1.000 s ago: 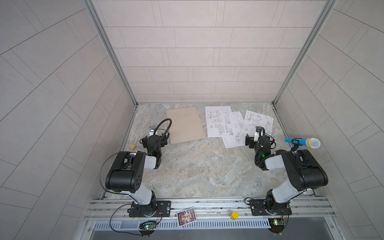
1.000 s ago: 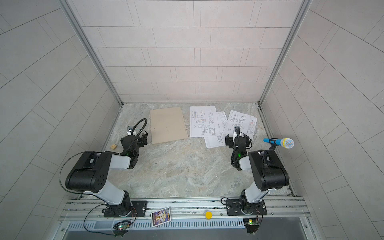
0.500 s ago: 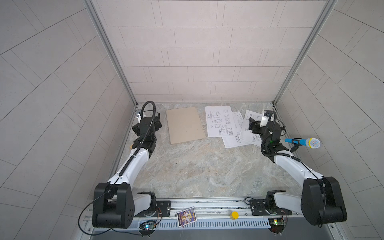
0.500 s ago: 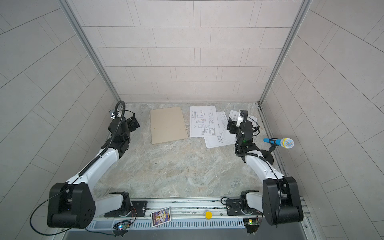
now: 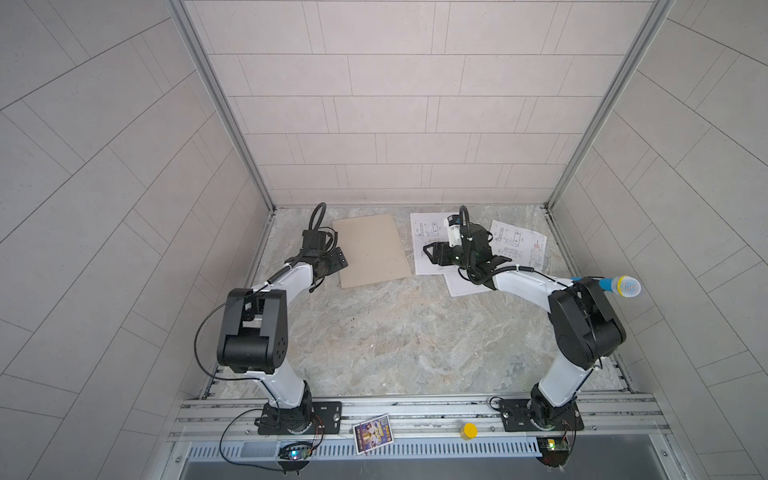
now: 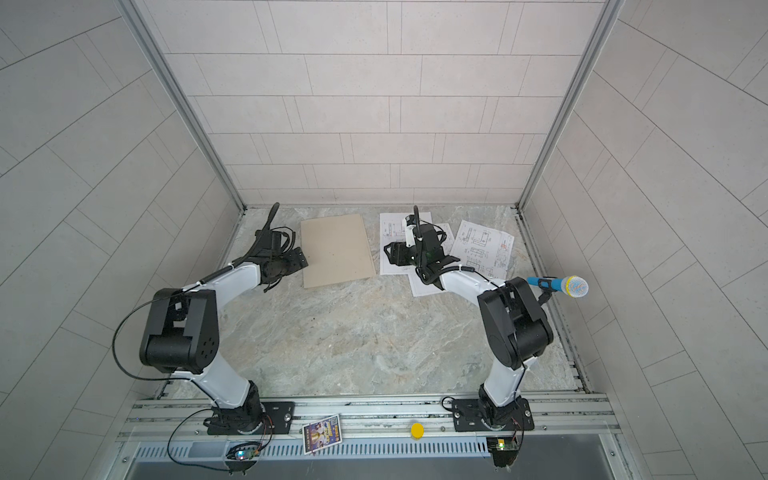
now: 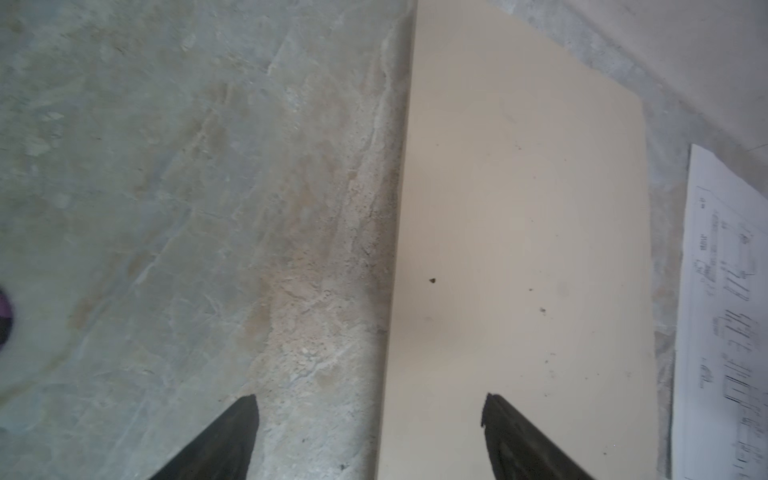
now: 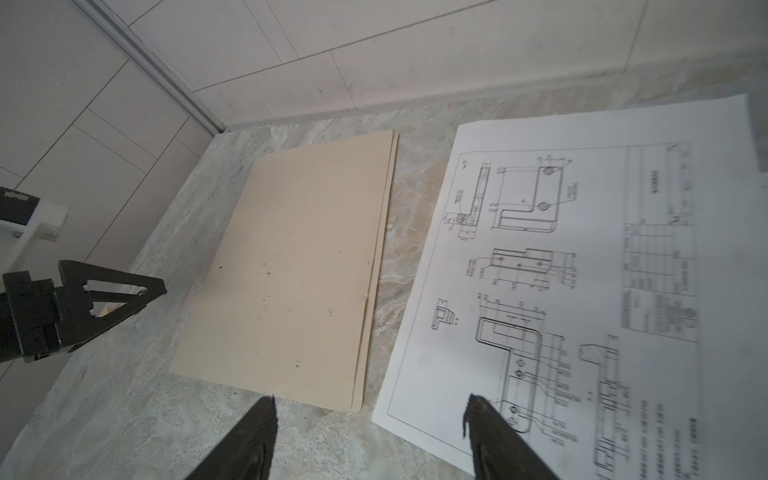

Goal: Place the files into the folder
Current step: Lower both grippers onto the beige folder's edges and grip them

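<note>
The folder (image 5: 370, 251) (image 6: 337, 250) lies shut and flat at the back of the table, plain tan. To its right lie the files (image 5: 519, 245) (image 6: 484, 249), three overlapping white sheets with line drawings. My left gripper (image 5: 340, 258) (image 7: 370, 405) is open and low at the folder's left edge; one finger is over the table, the other over the folder (image 7: 519, 249). My right gripper (image 5: 430, 251) (image 8: 370, 405) is open above the nearest sheet (image 8: 582, 270), straddling the gap between it and the folder (image 8: 299, 270). Neither holds anything.
A blue microphone (image 5: 619, 286) (image 6: 567, 286) sticks out by the right wall behind my right arm. A colourful picture card (image 5: 372, 432) and a yellow cap (image 5: 470, 430) sit on the front rail. Tiled walls close in on three sides.
Both arms have reached from the middle of the table toward the back. The left gripper came to the folder's left edge; the right swung left over the sheets.
</note>
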{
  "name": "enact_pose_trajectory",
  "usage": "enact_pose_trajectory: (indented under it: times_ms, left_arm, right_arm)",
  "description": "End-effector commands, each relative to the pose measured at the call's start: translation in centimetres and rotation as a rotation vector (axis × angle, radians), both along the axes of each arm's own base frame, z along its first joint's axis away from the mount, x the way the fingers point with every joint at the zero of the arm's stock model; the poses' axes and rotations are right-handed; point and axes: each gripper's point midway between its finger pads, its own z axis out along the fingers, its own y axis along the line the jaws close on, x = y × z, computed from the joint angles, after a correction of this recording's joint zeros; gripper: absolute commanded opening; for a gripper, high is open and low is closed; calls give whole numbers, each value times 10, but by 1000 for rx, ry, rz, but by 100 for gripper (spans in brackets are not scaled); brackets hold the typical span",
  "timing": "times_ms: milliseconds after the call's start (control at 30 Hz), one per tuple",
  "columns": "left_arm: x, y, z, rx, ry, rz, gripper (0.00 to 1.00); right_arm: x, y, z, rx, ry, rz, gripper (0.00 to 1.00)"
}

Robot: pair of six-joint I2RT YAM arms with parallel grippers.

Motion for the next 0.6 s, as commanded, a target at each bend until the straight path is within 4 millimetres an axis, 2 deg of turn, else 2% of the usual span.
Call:
enact_pose_trajectory:
  times_ms: [0,200,567]
  left_arm:
    - [-1,-12,-8,-78,35,-15,90]
    - [0,-21,-25,-108,90,-23,88]
    - [-11,-30,-39,-111,107,-29,86]
  right_arm:
    - [1,26,-12,72,91,49,72]
    - [12,64,-45,104,229,141,70]
    - [11,95,-81,109,311,202,66]
